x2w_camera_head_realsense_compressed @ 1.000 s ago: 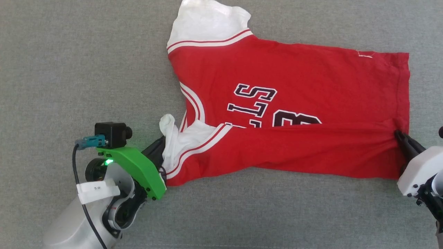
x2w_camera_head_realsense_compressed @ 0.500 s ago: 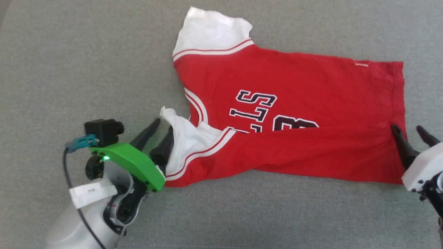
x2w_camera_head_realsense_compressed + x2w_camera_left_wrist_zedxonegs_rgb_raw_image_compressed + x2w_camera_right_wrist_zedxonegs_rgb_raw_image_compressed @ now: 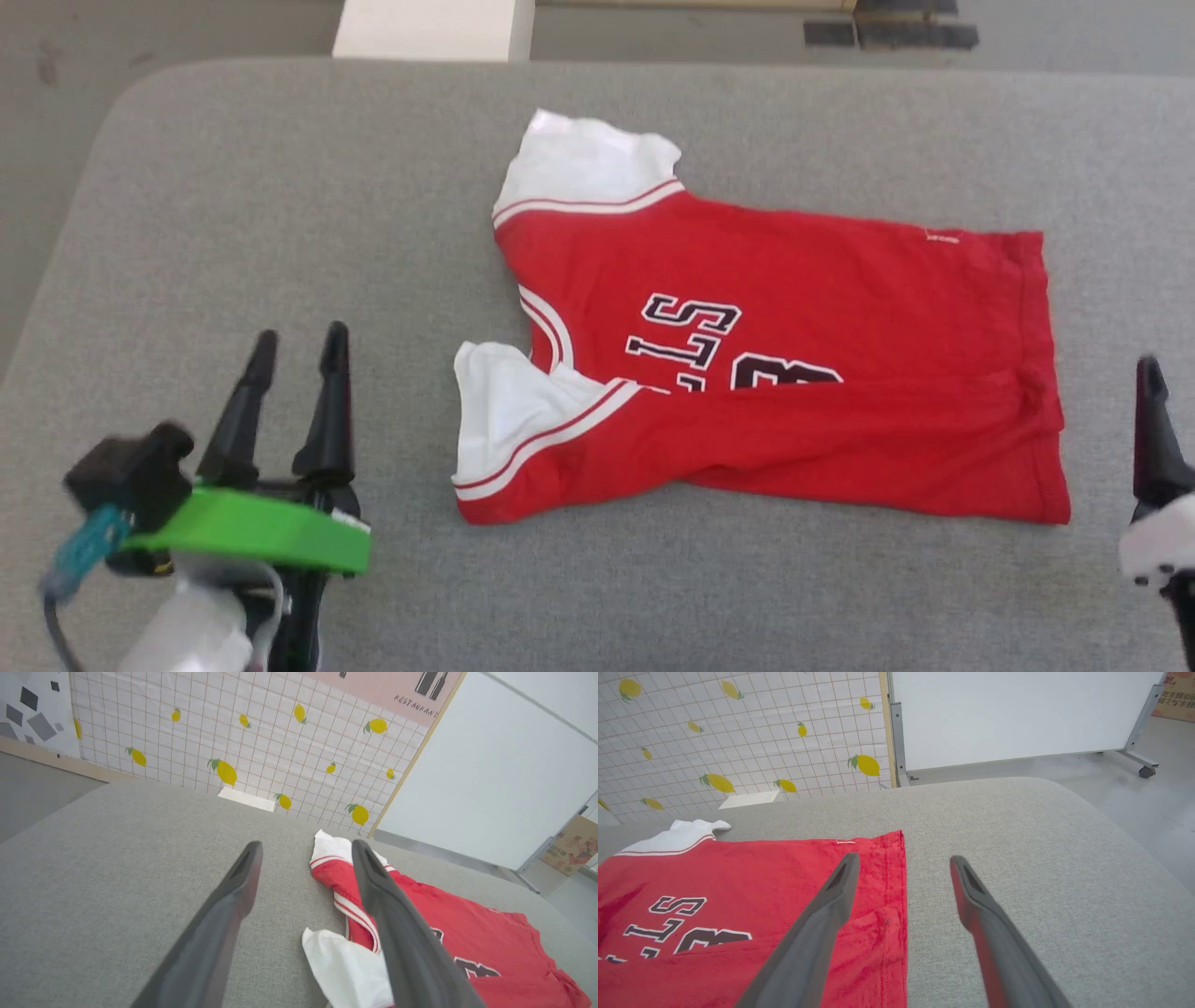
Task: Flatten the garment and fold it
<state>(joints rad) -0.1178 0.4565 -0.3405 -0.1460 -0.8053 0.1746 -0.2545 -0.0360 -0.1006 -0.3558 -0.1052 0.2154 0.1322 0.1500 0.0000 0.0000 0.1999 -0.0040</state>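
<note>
Red jersey-style T-shirt (image 3: 794, 280) with white short sleeves and black lettering lies at centre-right of the head view on a grey fabric-covered table (image 3: 280, 187). Its lower long edge is folded up over part of the lettering, sleeves at the left end, hem at the right. Left gripper (image 3: 301, 336), lower left, fingers spread wide, empty, apart from the nearer sleeve. Right gripper (image 3: 904, 859), right edge, spread wide, empty, near the hem.
</note>
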